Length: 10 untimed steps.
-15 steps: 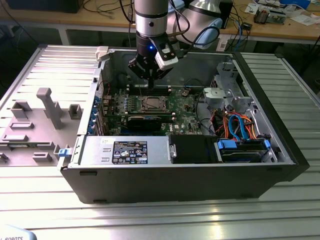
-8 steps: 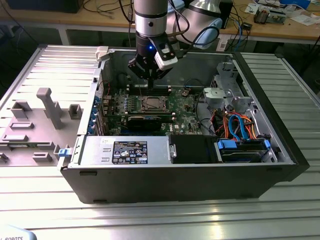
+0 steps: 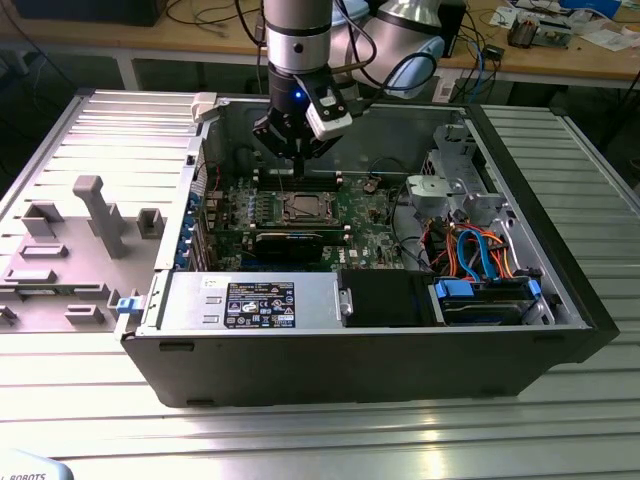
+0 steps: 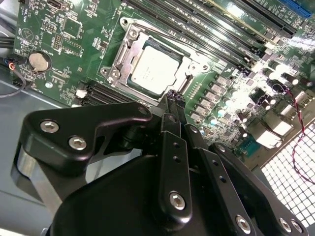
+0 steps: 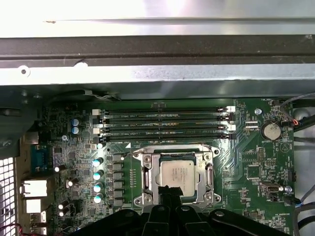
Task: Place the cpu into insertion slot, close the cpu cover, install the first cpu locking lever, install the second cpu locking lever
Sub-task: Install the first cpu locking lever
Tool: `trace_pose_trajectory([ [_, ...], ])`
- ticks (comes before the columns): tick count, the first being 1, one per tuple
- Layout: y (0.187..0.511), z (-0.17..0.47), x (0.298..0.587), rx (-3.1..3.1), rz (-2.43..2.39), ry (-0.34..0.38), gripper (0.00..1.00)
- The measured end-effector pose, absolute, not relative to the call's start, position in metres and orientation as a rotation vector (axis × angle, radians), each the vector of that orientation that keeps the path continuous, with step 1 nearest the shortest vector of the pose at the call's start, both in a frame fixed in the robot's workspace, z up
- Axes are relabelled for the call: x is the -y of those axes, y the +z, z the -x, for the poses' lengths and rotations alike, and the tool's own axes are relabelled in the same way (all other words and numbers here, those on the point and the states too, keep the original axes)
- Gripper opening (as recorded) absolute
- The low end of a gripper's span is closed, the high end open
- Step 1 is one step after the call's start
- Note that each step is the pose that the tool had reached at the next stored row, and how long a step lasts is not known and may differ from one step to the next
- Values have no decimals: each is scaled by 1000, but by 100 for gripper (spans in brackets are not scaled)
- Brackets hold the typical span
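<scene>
Claw (image 4: 173,97) pinched narrow, empty, over edge of cpu cover (image 5: 147,172), cpu (image 5: 178,173) framed inside, memory slots (image 5: 165,123) beyond

- A computer case (image 3: 350,370) lay on the surface (image 3: 580,420), with a fixture tray (image 3: 70,250) beside it on the exterior view's left.
- The motherboard (image 3: 365,215) lay flat inside the case, and a drive bay (image 3: 480,295) sat to the exterior view's right of it.
- The cpu (image 5: 178,173) sat in the insertion slot (image 4: 118,61), with the cpu cover (image 4: 193,63) lying around it.
- The memory slots (image 5: 165,125) ran between the insertion slot and the case wall.
- The pincer (image 4: 173,97) hung just above the insertion slot's edge.
</scene>
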<state>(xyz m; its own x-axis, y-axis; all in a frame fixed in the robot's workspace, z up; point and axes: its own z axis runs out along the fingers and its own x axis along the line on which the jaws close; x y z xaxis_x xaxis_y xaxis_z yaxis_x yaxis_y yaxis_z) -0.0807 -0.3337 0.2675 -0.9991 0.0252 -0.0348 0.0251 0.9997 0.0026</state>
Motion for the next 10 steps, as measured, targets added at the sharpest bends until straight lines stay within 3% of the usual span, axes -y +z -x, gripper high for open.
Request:
trace_pose_trajectory([
  [10,267,93,334,-3107,-39,3,12],
])
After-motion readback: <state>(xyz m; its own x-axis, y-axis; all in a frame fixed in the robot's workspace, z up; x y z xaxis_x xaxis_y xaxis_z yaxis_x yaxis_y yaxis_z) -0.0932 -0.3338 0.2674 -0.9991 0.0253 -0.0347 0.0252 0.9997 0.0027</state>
